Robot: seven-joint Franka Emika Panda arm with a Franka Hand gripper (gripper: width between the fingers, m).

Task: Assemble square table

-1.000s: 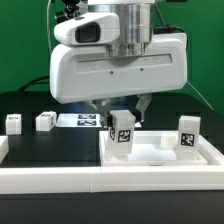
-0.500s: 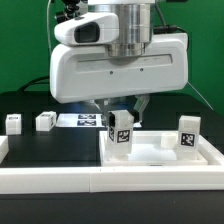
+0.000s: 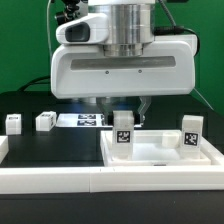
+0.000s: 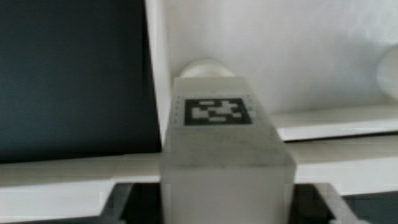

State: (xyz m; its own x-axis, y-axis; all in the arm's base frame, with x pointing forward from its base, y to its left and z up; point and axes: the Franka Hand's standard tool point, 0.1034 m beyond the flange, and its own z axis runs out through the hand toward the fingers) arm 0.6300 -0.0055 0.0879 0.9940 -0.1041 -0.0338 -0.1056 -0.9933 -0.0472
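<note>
Robot arm: its bulky white housing [image 3: 122, 65] fills the upper middle of the exterior view. It is cut off at the top edge and hides everything behind it.
Black table [image 3: 55, 150]: a dark work surface, seen mainly on the exterior view's left.
White rail [image 3: 100, 183]: a long border piece lying across the front of the table. Its ends run out of the picture.
Square table top [image 3: 165, 155]: a white tray with a raised rim, lying flat on the exterior view's right. Its right edge is partly behind the second leg.
Marker board [image 3: 84, 121]: a thin flat sheet of tags behind the table top, partly covered by the arm.
Gripper [image 3: 123, 108]: hanging below the housing, over the near-left corner of the table top. A dark finger shows on each side of a leg's top. The fingertips are in shadow, but they pinch the leg.
Corner leg [image 3: 123, 132]: a small white block, upright in that corner with its tag facing the camera. In the wrist view this leg [image 4: 222, 150] fills the middle, blurred, and its base is in frame.
Second leg [image 3: 190, 131]: upright on the table top toward the exterior view's right, well apart from the corner leg.
Loose legs: one [image 3: 45, 121] and another [image 3: 14, 123] rest on the black table at the exterior view's left, near each other. Their tags are too small to read.
</note>
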